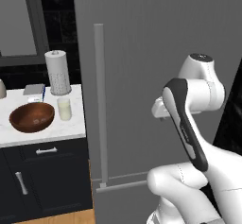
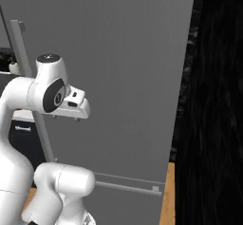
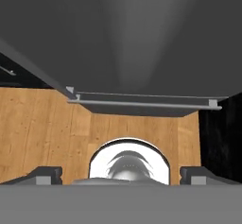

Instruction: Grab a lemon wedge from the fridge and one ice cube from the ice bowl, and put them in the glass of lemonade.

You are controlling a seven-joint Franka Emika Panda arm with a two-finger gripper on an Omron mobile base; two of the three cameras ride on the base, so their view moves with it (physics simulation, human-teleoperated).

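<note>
Counter (image 1: 71, 129) bears ice bowl (image 1: 32, 116), left view.

The tall grey fridge (image 2: 128, 77) stood shut, its flat door taking up most of the frame. Its long vertical grey bar handle (image 2: 29, 84) ran at nine o'clock, partly behind the white arm (image 2: 28, 100), which rose from seven o'clock. A horizontal grey bar (image 2: 126, 187) crossed at six o'clock. A strip of orange-brown wooden floor (image 2: 167, 200) showed at five o'clock, a black wall (image 2: 216, 100) at three o'clock.
</note>
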